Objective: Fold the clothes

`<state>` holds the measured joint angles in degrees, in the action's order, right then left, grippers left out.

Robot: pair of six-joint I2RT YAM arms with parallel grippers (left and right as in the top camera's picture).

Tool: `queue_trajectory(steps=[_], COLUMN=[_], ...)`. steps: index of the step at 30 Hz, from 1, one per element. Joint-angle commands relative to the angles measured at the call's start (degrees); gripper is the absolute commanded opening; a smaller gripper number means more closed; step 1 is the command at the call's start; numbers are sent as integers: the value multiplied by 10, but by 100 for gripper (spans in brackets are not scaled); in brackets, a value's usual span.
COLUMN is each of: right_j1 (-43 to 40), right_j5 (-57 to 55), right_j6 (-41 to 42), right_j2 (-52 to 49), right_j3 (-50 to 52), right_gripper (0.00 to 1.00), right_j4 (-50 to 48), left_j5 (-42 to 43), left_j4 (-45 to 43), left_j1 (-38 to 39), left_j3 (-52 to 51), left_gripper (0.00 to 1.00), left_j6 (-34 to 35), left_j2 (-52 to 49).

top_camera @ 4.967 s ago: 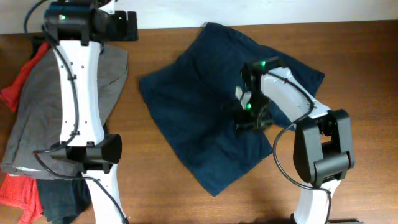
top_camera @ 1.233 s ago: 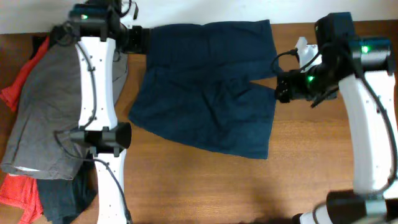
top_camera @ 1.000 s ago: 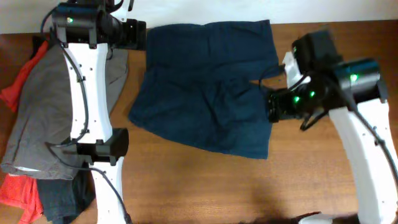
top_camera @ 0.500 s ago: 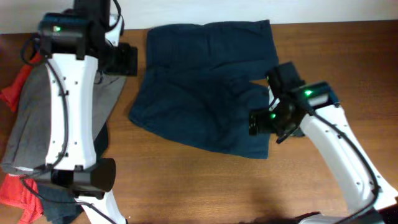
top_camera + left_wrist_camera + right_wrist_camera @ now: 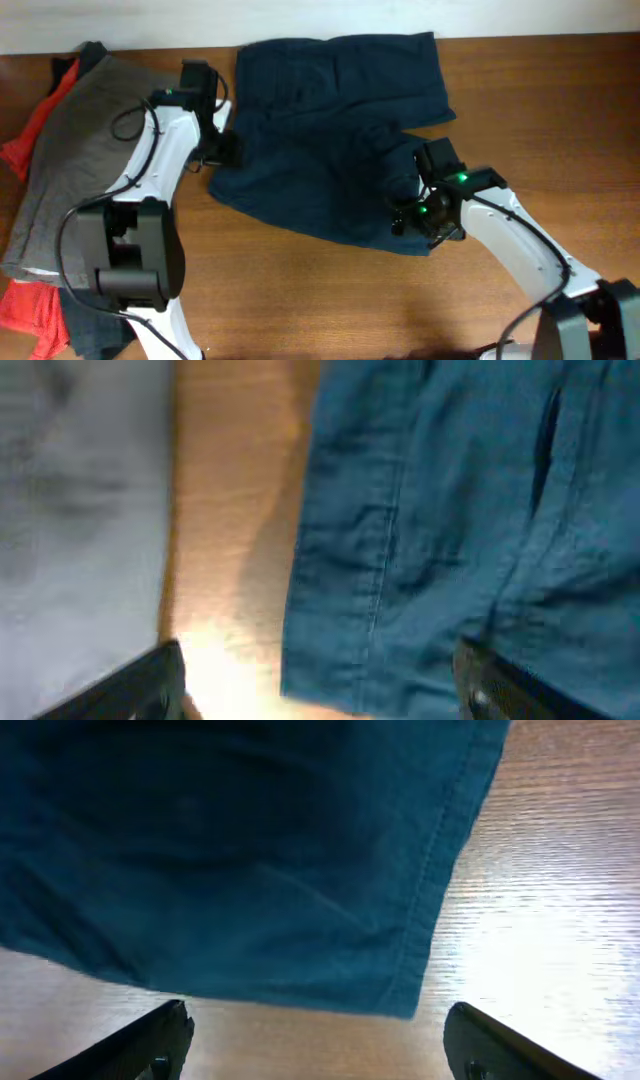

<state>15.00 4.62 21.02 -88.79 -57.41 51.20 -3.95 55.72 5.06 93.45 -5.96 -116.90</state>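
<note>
Navy blue fabric shorts (image 5: 330,130) lying flat just beside crumpled grey garment (image 5: 70,160), waistband (image 5: 242,100) toward it, legs pointing away. We are hovering left gripper (image 5: 222,150) wide over waistband edge nearest grey garment; right gripper (image 5: 415,222), wide too, over hem (image 5: 430,890) farthest from it.

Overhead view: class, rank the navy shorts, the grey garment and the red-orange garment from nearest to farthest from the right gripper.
1. navy shorts: directly beneath the right gripper, which is over their lower right corner.
2. grey garment: across the table, on its left side.
3. red-orange garment: farthest, showing from under the grey garment at the far left edge.
</note>
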Motion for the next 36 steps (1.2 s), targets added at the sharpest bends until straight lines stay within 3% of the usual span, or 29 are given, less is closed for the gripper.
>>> queue_trajectory(steps=[1,10,17,23,27,29,31,32,33,34,35,36], right_j1=[3,3,3,4,4,4,3,3,3,3,3,0], right_j5=[3,10,9,9,9,10,10,10,10,10,9,10], right_j6=[10,25,35,35,35,35,35,35,35,35,35,35], right_j2=[-31,-45,-45,-46,-46,-46,-46,-46,-46,-46,-46,-45], right_j3=[6,43,66,72,82,90,97,100,102,102,101,98], right_gripper=[85,85,84,78,68,58,47,42,30,18,7,4], right_j4=[-5,-26,-69,-91,-99,-103,-104,-104,-103,-102,-102,-101], left_j5=[31,53,54,71,87,94,101,105,108,106,106,106], left_j4=[-45,-3,-37,-104,-118,-121,-121,-120,-115,-111,-105,-99], left_j1=[0,0,0,0,0,2,3,3,5,7,10,11], left_j3=[-51,-69,-144,-197,-203,-203,-203,-203,-203,-203,-202,-200], left_gripper=[92,91,91,91,91,79,59,43,19,4,1,1], left_j6=[-72,-44,-44,-44,-44,-44,-44,-44,-44,-44,-44,-43], left_j2=[5,4,4,4,4,4,4,4,4,5,5,6])
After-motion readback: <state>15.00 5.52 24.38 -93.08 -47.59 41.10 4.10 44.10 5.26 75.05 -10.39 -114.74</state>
